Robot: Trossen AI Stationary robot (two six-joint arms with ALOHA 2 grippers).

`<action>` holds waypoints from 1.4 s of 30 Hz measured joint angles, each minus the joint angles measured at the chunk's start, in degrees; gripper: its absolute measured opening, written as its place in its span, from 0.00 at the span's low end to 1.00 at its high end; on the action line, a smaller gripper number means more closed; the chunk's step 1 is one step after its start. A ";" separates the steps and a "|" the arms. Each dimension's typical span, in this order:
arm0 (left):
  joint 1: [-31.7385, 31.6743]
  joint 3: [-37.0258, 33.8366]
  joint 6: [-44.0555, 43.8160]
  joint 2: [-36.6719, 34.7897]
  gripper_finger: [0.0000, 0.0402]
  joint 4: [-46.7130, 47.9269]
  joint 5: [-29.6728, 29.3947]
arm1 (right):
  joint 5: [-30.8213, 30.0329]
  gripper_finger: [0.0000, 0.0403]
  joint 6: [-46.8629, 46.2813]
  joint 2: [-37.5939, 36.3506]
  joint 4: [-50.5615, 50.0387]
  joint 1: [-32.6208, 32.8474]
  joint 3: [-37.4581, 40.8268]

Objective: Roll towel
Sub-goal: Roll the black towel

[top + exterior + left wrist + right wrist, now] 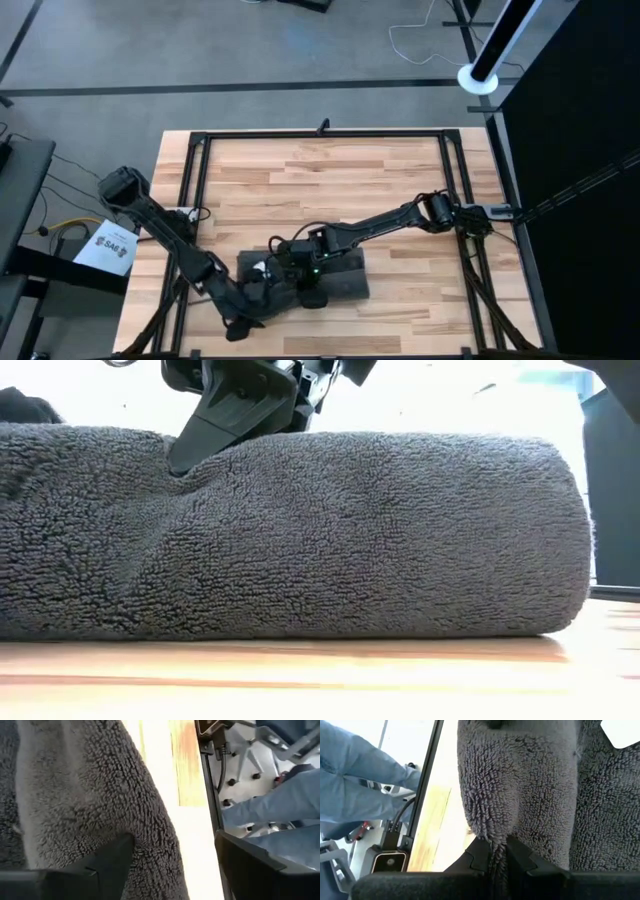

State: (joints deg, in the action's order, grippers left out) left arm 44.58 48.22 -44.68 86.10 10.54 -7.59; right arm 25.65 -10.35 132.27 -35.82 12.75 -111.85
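The rolled towel [318,275] lies near the table's [350,180] front edge. The right gripper [498,851] pinches a fold of it; the left gripper [175,855], spread wide, straddles its end.

The high view looks straight down on the whole worktop [330,170] from well above. The low view sits at worktop height, very near the towel [300,530], facing level toward the bright room. Each of the 2 wrist views looks along its own fingers, close against the towel's pile. All 4 views share the towel.
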 joint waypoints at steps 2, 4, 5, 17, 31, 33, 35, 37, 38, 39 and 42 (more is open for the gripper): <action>0.67 5.64 -0.27 0.94 0.64 9.11 -2.02 | 0.05 0.05 0.40 0.00 -0.12 0.00 0.00; 1.84 10.71 0.36 2.08 0.63 17.57 -7.75 | 0.22 0.05 0.89 0.00 -0.14 -0.02 0.00; 2.49 12.47 0.74 2.78 0.62 20.35 -11.08 | 0.26 0.05 1.20 0.00 -0.16 -0.02 0.00; 1.80 14.68 -0.85 11.27 0.69 18.17 -18.02 | 1.25 0.05 3.98 -0.02 -0.40 -0.04 -0.02; 1.57 15.89 -13.32 13.61 0.68 28.49 -13.39 | 1.28 0.05 4.91 -0.02 -3.49 -0.14 -0.04; 2.64 16.49 -13.45 12.59 0.68 31.45 -12.96 | 1.45 0.05 5.02 -0.02 -4.44 -0.02 -0.04; 3.78 16.64 -13.39 11.47 0.68 33.49 -12.02 | 1.55 0.05 5.05 -0.02 -5.30 -0.02 -0.04; 5.05 16.64 -13.09 10.70 0.68 34.50 -11.73 | 1.60 0.05 5.19 -0.02 -6.13 -0.02 -0.04; 5.67 16.64 -13.07 10.36 0.68 35.13 -11.68 | 1.61 0.05 5.26 -0.02 -6.45 -0.02 -0.04; 6.14 16.64 -12.98 10.07 0.67 35.66 -11.62 | 1.62 0.05 5.26 -0.02 -6.55 -0.02 -0.04; 7.14 16.64 -12.06 9.88 0.61 35.76 -11.30 | 1.62 0.05 4.97 -0.02 -6.99 0.00 -0.04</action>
State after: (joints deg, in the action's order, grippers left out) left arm 51.73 64.86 -56.74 95.98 46.30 -18.89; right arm 27.27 -5.38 132.25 -42.81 12.75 -111.90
